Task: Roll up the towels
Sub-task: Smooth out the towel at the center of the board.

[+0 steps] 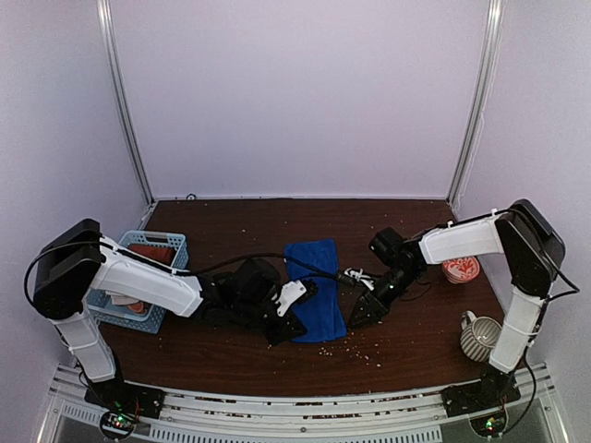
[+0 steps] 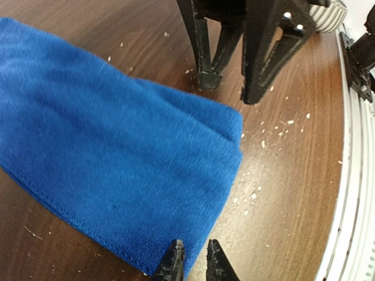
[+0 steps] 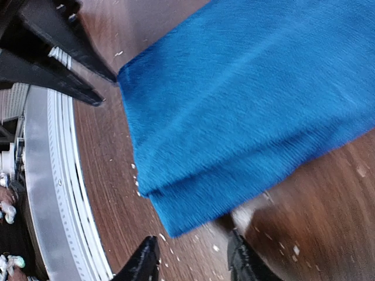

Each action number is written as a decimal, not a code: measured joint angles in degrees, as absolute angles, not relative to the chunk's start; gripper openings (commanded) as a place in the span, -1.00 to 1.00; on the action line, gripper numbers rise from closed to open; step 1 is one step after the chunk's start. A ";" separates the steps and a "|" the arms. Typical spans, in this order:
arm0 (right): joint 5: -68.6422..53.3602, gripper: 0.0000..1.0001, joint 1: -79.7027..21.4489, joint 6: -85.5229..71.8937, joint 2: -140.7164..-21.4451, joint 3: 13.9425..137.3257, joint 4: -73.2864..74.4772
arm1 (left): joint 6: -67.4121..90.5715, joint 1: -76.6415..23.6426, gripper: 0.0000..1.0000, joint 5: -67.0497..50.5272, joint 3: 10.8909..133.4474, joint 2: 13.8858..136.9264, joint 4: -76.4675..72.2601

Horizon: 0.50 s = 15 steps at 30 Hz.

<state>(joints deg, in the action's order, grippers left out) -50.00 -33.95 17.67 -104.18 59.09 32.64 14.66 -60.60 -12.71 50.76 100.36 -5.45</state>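
Left arm [image 1: 152, 281] and right arm [image 1: 462, 240] extended inward, facing each other.
Left gripper [image 2: 193, 260] low near the table's [image 1: 416, 341] middle, fingers narrowly apart; right gripper [image 3: 193, 260] opposite it, jaws wider apart.

Towel [image 2: 117, 152]: royal blue cloth, soft fuzzy nap, matt, stitched hem along edge. Worktop [image 2: 281, 193] under towel: dark brown wood look, smooth, semi-gloss, speckled with pale crumbs. Left fingers [image 2: 173, 260] at towel's corner: black plastic, matt. Rail [image 3: 53, 175] past towel's near end: ribbed metal, dull silver sheen. Basket [image 1: 175, 238] left of towel: light blue plastic.
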 measured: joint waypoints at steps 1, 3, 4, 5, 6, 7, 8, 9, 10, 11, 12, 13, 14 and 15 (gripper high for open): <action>-50.17 -0.28 -34.76 17.65 -105.01 59.81 32.71 | 14.76 -60.60 -0.73 -12.62 50.26 100.77 -6.09; -50.30 -0.36 -35.94 17.45 -106.13 60.99 32.84 | 14.96 -60.60 -0.75 -12.43 49.58 101.43 -6.83; -50.48 -0.43 -36.47 17.41 -106.59 61.65 32.95 | 15.00 -60.60 -0.76 -12.36 49.32 101.80 -7.25; -50.65 -0.55 -36.99 17.32 -107.00 62.13 32.95 | 15.11 -60.60 -0.77 -12.34 49.15 102.26 -7.60; -50.85 -0.67 -37.39 17.23 -107.44 62.72 33.12 | 15.18 -60.60 -0.78 -12.29 49.04 102.65 -7.77; -50.98 -0.75 -37.60 17.34 -107.77 63.09 33.19 | 15.35 -60.60 -0.79 -12.23 48.80 102.89 -8.01; -51.13 -0.82 -37.65 17.54 -108.07 63.46 33.39 | 15.49 -60.60 -0.81 -12.21 48.42 102.96 -8.27; -51.24 -0.89 -37.65 17.41 -108.42 63.75 33.63 | 15.59 -60.60 -0.84 -12.16 47.97 102.96 -8.69; -51.20 -0.94 -37.65 17.28 -108.77 63.94 34.00 | 15.75 -60.60 -0.86 -12.12 47.68 102.96 -8.93; -51.18 -0.98 -37.65 17.65 -108.92 63.94 34.17 | 15.81 -60.60 -0.90 -11.90 47.31 102.96 -9.21; -51.07 -1.00 -37.65 17.63 -109.03 63.94 34.70 | 15.88 -60.60 -0.93 -11.73 47.05 102.96 -9.45; -50.96 -1.00 -37.65 17.69 -109.08 63.90 35.18 | 15.99 -60.60 -0.95 -11.57 46.78 102.96 -9.69; -50.87 -1.00 -37.60 17.85 -109.08 63.77 35.46 | 15.97 -60.60 -0.96 -11.46 46.48 102.96 -10.11; -50.68 -1.00 -37.60 17.87 -108.99 63.55 35.51 | 16.03 -60.60 -0.98 -11.35 46.17 102.96 -10.61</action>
<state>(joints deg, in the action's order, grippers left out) -50.68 -37.60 17.87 -108.99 63.55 35.51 16.03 -60.60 -11.35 46.17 102.96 -10.61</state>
